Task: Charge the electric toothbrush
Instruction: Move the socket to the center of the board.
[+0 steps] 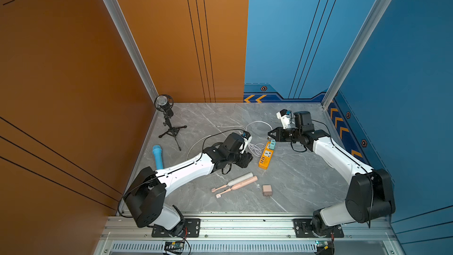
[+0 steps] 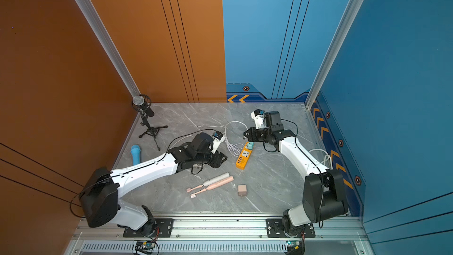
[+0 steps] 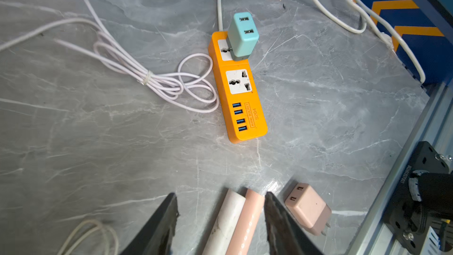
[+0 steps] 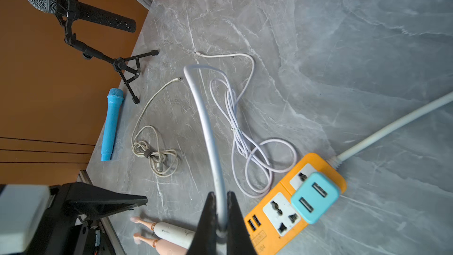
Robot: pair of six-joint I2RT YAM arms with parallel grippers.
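- While the left gripper hangs with its jaws spread apart and nothing in them, the right gripper is pinched tight on a white cable.
- The white electric toothbrush and the pink toothbrush lie side by side on the marble table, handle ends near the left gripper.
- The orange power strip sits between the arms, with a teal USB adapter plugged into its far socket.
- A pink adapter lies loose near the toothbrush handles.
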